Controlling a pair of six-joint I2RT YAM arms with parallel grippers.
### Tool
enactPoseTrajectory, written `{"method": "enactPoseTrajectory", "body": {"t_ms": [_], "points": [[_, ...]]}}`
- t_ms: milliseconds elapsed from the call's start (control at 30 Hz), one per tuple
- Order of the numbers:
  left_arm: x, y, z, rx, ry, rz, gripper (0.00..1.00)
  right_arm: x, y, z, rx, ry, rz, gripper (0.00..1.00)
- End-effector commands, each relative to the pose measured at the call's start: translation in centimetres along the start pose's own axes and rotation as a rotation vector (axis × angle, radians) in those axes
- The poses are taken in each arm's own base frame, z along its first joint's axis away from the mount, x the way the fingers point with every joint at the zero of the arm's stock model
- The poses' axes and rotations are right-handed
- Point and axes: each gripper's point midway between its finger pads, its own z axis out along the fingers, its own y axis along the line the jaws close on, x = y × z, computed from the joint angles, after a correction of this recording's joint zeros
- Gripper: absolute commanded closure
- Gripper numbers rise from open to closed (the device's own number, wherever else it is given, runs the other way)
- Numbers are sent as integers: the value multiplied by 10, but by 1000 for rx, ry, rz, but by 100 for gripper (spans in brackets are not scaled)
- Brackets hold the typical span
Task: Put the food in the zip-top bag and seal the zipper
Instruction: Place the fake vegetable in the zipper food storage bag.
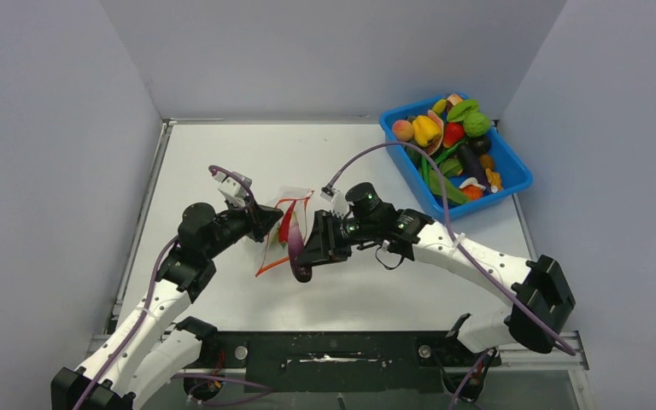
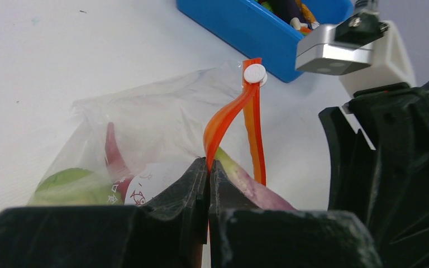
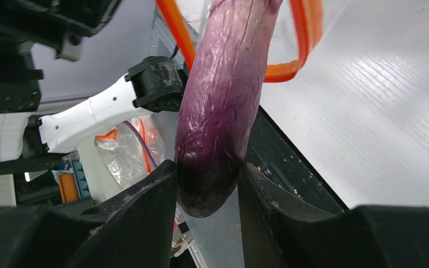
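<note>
**Zip-top bag part-filled, eggplant at its mouth**

Zip-top bag (image 2: 145,120) hangs over the table's middle. Its zipper (image 2: 230,120) is unsealed, with one strip pinched tight in the left gripper (image 2: 208,167). Inside lie a green round piece (image 2: 67,185) and a red chili (image 2: 111,148). The right gripper (image 3: 206,181) clamps the purple eggplant (image 3: 223,100), whose tip enters the mouth. More toys fill the blue tub (image 1: 500,192) at far right, and sealing is not yet done. A white patch (image 2: 145,190) in the bag bears small dark marks, too small to read.

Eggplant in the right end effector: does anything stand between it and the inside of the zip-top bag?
Nothing visible does. The left end effector pinches one strip of the zipper, holding the mouth of the bag apart, and the far end of the eggplant already sits between the two orange strips.
</note>
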Motion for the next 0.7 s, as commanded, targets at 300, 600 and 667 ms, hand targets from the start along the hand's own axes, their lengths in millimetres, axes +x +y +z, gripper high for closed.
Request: {"method": "enactPoseTrajectory", "body": {"t_ms": [300, 600, 667], "points": [[-25, -18, -2, 80, -86, 42, 100, -35, 1, 10, 109, -82, 15, 63], [-25, -21, -2, 91, -79, 26, 100, -74, -15, 12, 205, -206, 49, 62], [-24, -21, -1, 92, -69, 22, 100, -80, -18, 14, 230, -218, 53, 61]]}}
